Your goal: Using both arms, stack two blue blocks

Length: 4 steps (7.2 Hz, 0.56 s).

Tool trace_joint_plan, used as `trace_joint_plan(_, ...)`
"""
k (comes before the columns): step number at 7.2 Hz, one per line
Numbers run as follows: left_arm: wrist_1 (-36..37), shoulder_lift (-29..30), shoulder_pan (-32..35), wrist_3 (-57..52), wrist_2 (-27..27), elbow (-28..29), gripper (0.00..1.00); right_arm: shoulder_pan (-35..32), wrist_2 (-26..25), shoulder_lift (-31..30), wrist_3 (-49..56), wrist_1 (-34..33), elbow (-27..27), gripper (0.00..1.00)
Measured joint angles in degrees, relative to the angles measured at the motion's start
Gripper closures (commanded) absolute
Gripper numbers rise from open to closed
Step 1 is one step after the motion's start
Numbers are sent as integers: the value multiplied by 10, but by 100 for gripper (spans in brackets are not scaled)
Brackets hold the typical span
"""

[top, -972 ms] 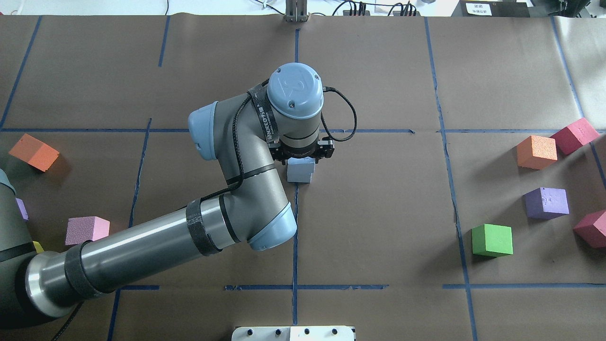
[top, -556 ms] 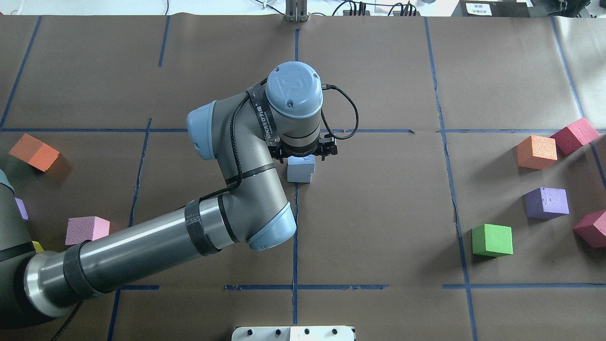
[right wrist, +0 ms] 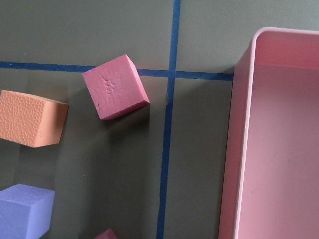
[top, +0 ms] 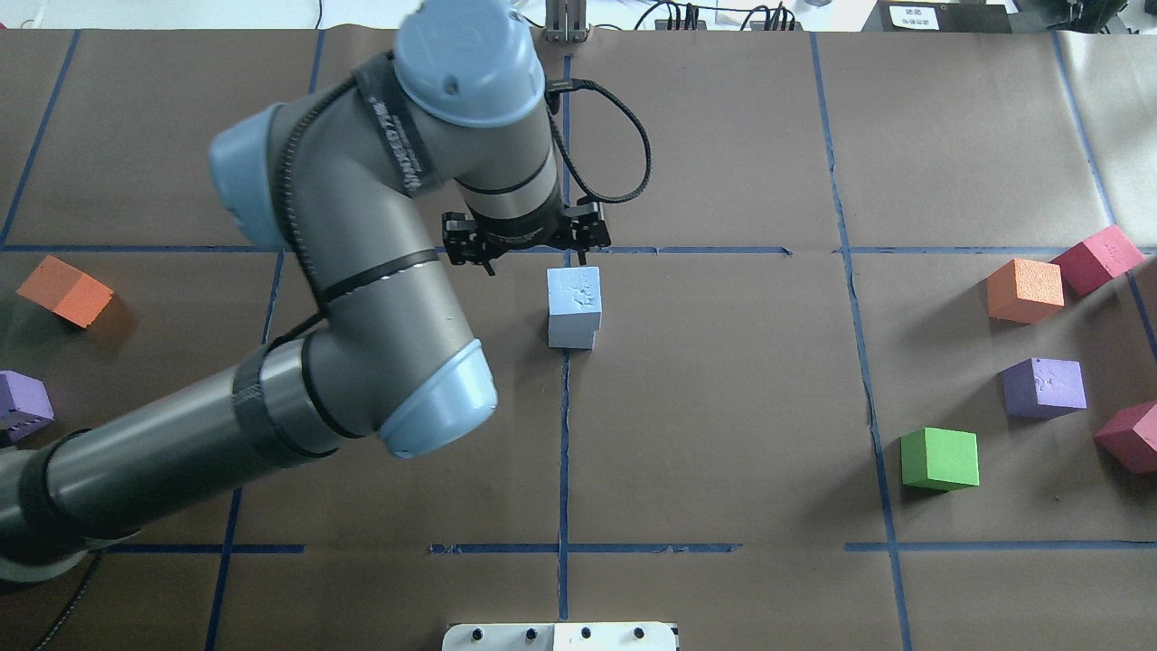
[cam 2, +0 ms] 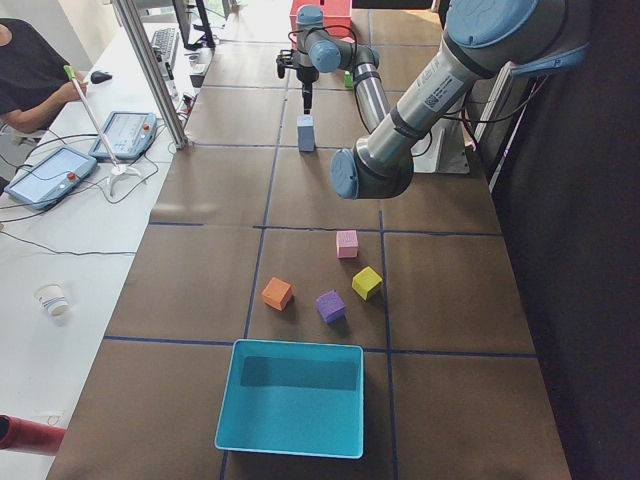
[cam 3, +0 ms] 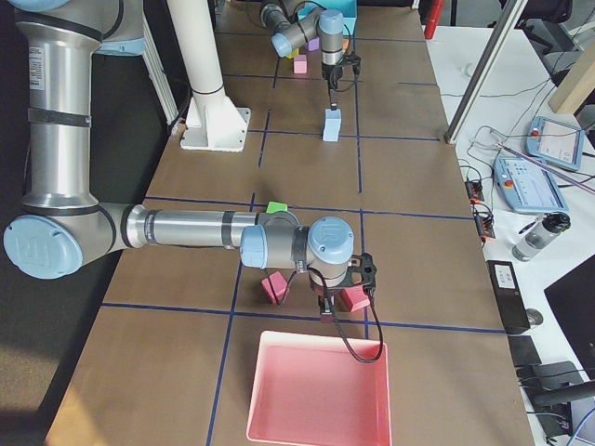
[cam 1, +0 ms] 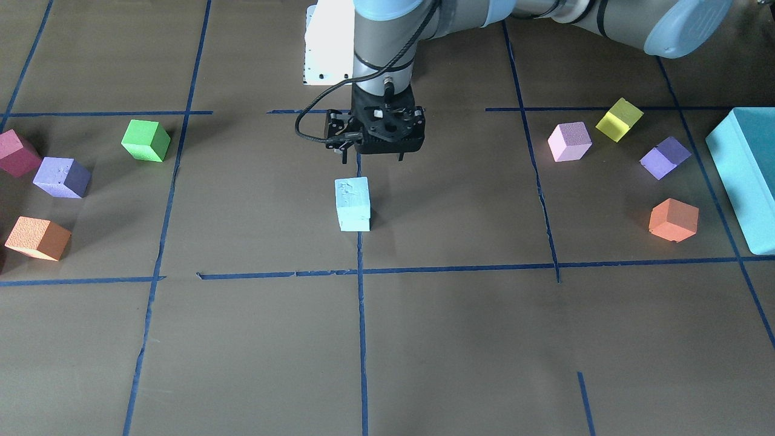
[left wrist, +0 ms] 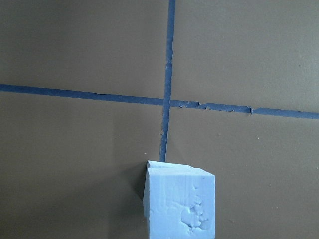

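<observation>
The two blue blocks (top: 573,293) stand stacked one on the other at the table's centre, on a tape line. The stack also shows in the front view (cam 1: 352,195), in the left side view (cam 2: 306,132) and in the left wrist view (left wrist: 182,204). My left gripper (cam 1: 372,158) hangs open and empty above the stack, clear of it; in the overhead view the gripper (top: 540,262) is just left of and beyond the stack. My right gripper (cam 3: 339,295) shows only in the right side view, low by the red cubes; I cannot tell whether it is open.
Green (top: 940,458), purple (top: 1044,387), orange (top: 1024,289) and red (top: 1096,258) cubes lie at the right. Orange (top: 65,289) and purple (top: 23,402) cubes lie at the left. A teal box (cam 1: 748,175) and a pink tray (cam 3: 321,390) stand at the table's ends.
My left gripper has opened off the top blue block and risen, moving left and away from the robot. The top block stays on the lower one.
</observation>
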State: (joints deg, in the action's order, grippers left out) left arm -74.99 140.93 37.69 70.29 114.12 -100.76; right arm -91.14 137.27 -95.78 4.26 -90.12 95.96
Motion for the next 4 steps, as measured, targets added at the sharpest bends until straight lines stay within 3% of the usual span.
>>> trace_joint_plan(2,83,-73,68,-105,43,-110,0,0,-1,1,-1,0,1,0)
trace_joint_plan(4,130,-161,157,-266,76,-171,0,0,-1,3,-1,0,3,0)
